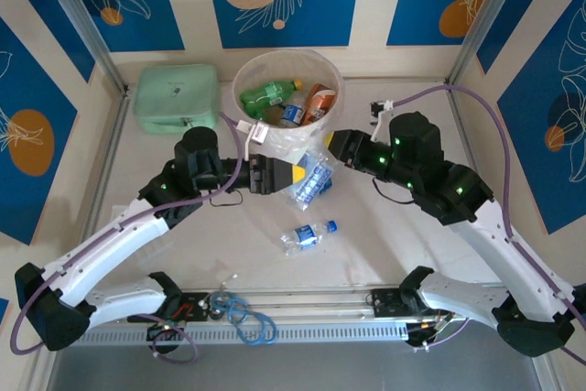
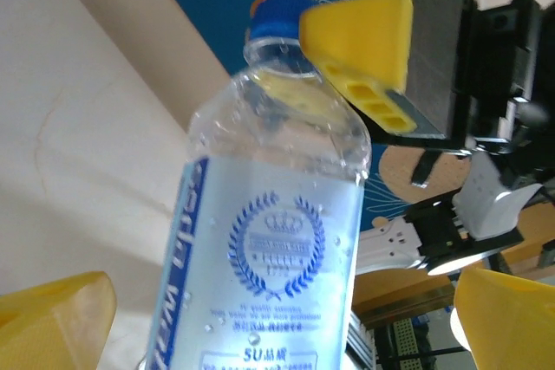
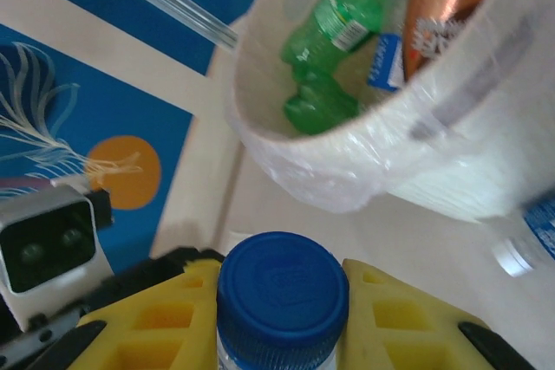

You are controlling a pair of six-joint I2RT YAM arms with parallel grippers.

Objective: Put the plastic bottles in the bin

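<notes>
Handover stage: clear bottle [image 1: 312, 179], at 6 o'clock of bin [image 1: 236, 84], is pinched at cap by R gripper [image 3: 282, 296], closed tight; L gripper [image 1: 295, 175] is spread wide round body, nothing gripped. Bottle prob. should be raised over rim before release

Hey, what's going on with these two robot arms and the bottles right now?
The right gripper is clamped on the blue cap of a clear water bottle, just in front of the bin. The left gripper is wide open, its fingers either side of that bottle's body. The bin holds a green bottle, an orange-brown bottle and others. Another clear bottle lies on the table.
</notes>
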